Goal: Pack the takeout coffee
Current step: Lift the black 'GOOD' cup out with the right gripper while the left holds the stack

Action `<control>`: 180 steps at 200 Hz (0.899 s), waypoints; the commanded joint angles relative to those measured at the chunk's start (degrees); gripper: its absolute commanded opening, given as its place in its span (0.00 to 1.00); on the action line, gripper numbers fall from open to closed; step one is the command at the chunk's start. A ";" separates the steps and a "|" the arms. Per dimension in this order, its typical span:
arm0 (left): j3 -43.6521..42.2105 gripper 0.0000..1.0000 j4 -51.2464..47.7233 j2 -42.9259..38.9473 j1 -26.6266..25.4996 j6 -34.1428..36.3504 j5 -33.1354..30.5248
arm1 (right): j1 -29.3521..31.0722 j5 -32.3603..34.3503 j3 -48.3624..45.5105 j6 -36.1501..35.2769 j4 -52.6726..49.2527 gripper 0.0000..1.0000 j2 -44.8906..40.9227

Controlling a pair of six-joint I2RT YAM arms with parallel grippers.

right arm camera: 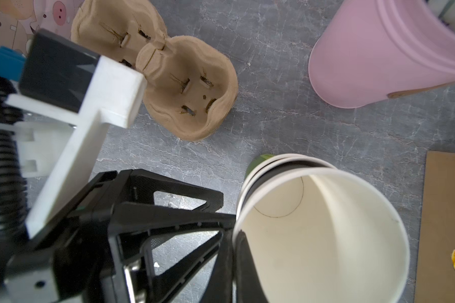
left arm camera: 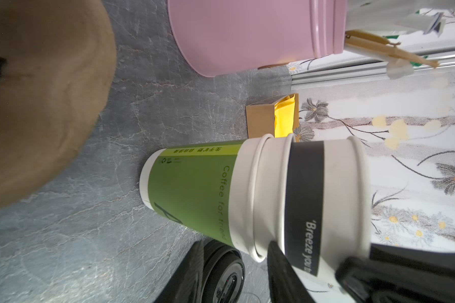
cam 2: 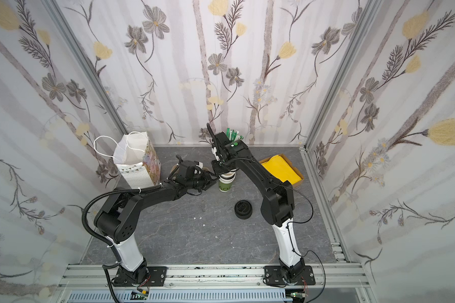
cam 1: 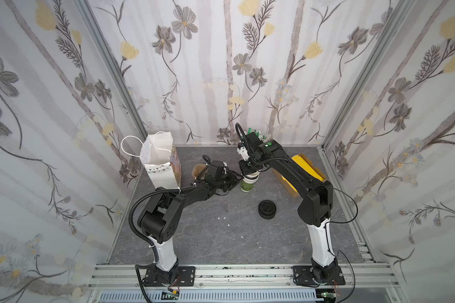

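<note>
Centre frame, the right end effector (cam 1: 250, 171) clamps the rim of a lidless black-banded white paper cup (right arm camera: 326, 236), seemingly the takeout coffee to be, likely to pull it off a nested stack of paper cups (cam 1: 247, 186). The left end effector (cam 1: 237, 180), jaws partly apart, meets the stack's side; its grip is unclear. Loose black domed plastic lids (cam 1: 267, 209) wait lower right of it; the white handled paper bag (cam 1: 163, 168), at left, shows no contents.

green, black-banded white cup stack (left arm camera: 247, 196), pink bucket (left arm camera: 247, 34), yellow sheets (cam 2: 281, 170), grey marbled tabletop (cam 1: 208, 236)
</note>
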 commanded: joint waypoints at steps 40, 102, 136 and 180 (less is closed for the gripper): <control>-0.12 0.43 2.94 -0.24 0.37 -0.43 -0.03 | 0.26 2.73 1.37 1.09 -1.04 0.00 -0.77; -1.45 0.43 3.12 -0.71 0.93 0.20 -0.06 | 0.94 4.74 1.73 2.11 -1.78 0.00 -2.23; -1.60 0.43 3.12 -1.09 1.09 0.48 0.29 | 1.35 6.33 2.44 2.70 -2.25 0.00 -3.05; -2.99 0.44 3.12 -1.83 1.66 1.58 0.48 | 1.84 8.10 3.83 3.55 -2.40 0.00 -4.24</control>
